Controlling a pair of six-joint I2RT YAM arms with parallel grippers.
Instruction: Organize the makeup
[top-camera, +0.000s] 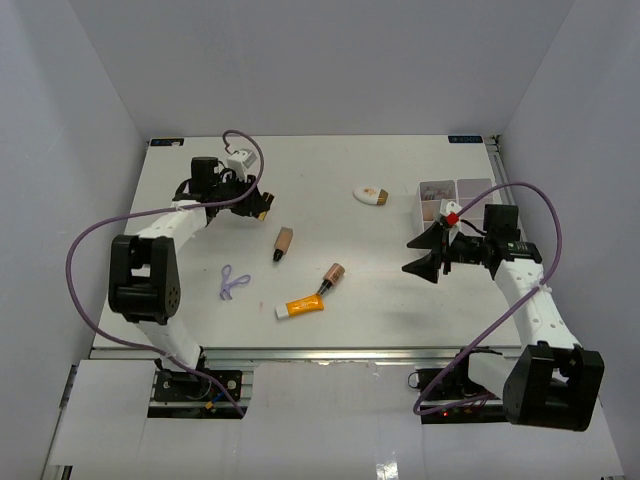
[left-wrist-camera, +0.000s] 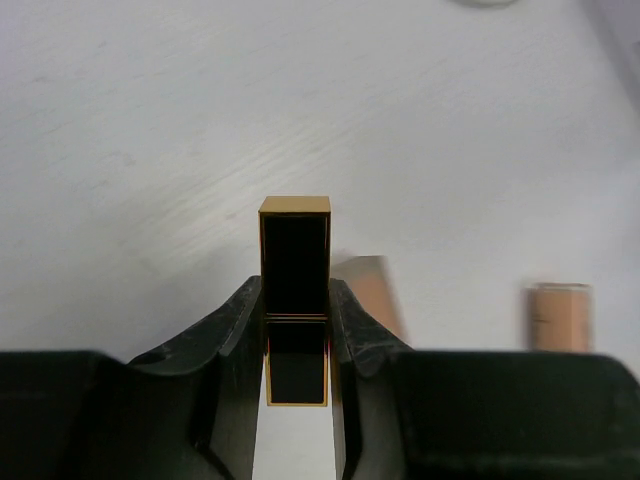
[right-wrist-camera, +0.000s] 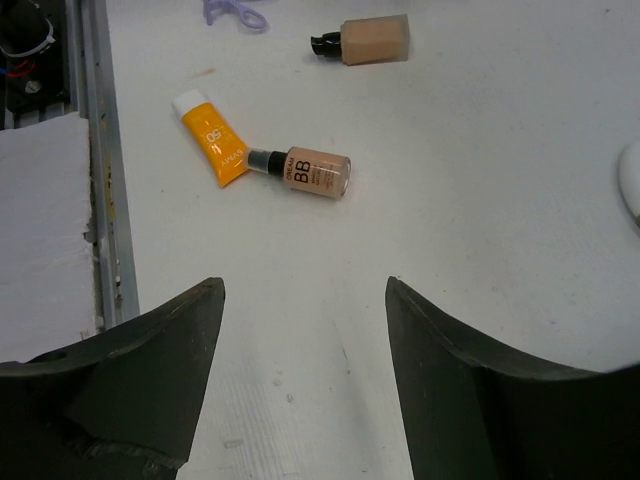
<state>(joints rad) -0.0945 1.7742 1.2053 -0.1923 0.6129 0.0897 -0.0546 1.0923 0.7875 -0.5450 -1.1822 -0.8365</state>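
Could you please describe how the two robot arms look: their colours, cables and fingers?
The left arm and the right arm both have white tube-shaped links and bulky black joints. A purple cable loops beside each arm. The fingers are black and broad, with curved edges. A small red and white part sits on the right arm, close to its fingers.

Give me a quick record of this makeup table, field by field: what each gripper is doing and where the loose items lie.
left gripper: shut on black-gold case, far left
right gripper: open, holding nothing, near tray
orange tube: lying flat, tail at cap of BB bottle
second bottle: lying alone, mid-table
compact: left of tray
purple loop: near left side
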